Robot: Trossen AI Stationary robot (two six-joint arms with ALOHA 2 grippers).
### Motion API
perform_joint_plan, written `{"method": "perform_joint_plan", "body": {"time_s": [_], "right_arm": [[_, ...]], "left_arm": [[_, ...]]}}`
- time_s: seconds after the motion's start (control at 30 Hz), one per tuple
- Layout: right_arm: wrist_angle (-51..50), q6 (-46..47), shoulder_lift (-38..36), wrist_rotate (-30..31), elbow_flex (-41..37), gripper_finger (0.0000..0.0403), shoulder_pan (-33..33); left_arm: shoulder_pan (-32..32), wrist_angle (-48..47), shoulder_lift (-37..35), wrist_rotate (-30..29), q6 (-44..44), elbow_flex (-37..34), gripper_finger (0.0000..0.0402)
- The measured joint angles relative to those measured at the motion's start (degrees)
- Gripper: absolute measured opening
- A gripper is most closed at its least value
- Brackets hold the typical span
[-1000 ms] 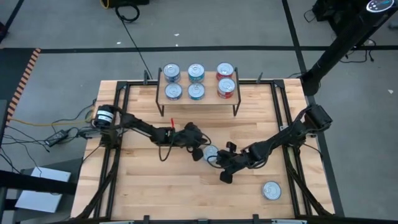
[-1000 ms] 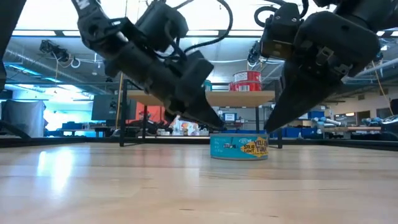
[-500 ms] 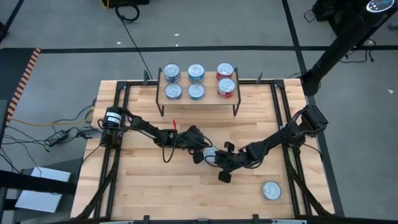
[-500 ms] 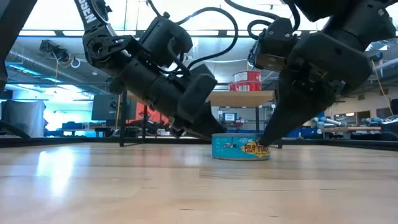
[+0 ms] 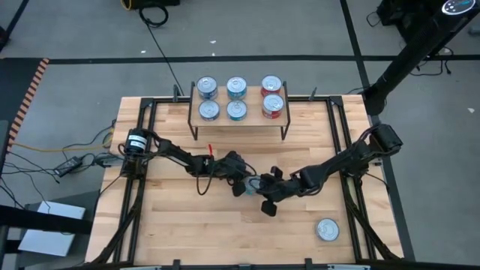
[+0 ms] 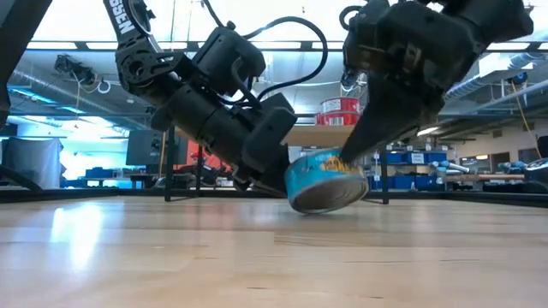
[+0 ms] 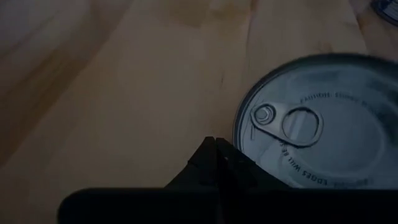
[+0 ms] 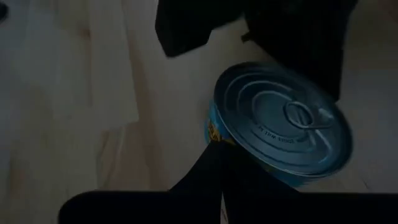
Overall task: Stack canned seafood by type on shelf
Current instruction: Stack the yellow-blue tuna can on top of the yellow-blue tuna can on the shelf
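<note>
A teal-labelled tin (image 5: 251, 182) sits tilted mid-table between my two grippers; in the low view the tin (image 6: 318, 174) shows its silver underside. My left gripper (image 5: 243, 185) is shut at the tin's left side, and my right gripper (image 5: 262, 190) is shut at its near-right side. The shelf (image 5: 240, 120) stands at the far edge on thin black legs. On its board rest dark blue tins (image 5: 207, 87), teal tins (image 5: 237, 87) and red tins (image 5: 271, 84). My left gripper (image 7: 216, 144) has its shut fingertips at the rim of the tin's top (image 7: 238, 142), slanting down from the table's left; whether they touch the rim I cannot tell. My right gripper (image 8: 219, 148) presses its shut fingertips against the tin's labelled side wall (image 8: 213, 132), just under the top rim. It comes slanting down from the right. The tin is tipped, near-right edge raised, its opposite bottom edge (image 6: 301, 204) on the table.
One more tin (image 5: 327, 229) lies flat near the table's near-right corner. Black rails (image 5: 339, 135) run along the tabletop's sides. A cable and a grey box (image 5: 71, 165) lie off the table's left edge. Bare wood stretches between the shelf and the arms.
My left gripper came down a little beside the tin, then held. My right gripper pushed toward the tin from the right. The tin, flat on the table before, has tipped up: its near-right edge rose while the far-left edge stayed down.
</note>
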Motion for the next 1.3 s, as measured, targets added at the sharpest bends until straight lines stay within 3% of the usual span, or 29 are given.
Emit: {"method": "perform_joint_plan", "body": {"time_s": [0.73,1.07,1.17,1.3], "right_arm": [[3.65,8.23,-2.09,1.46,0.04,0.0009,-3.18],[3.83,8.81,-2.05,-0.07,0.04,0.0009,-3.16],[3.84,8.81,-2.05,-0.16,0.02,0.0009,-3.14],[3.85,8.78,-2.03,-0.29,0.02,0.0009,-3.12]], "left_arm": [[-0.63,1.15,-0.07,8.44,0.19,0.15,0.0000],[-0.94,-2.72,-0.21,5.51,1.31,0.15,0.0002],[-0.92,-5.87,-1.07,1.65,1.33,0.09,0.0013],[-0.85,-12.24,-3.36,0.67,1.63,0.11,0.0037]]}}
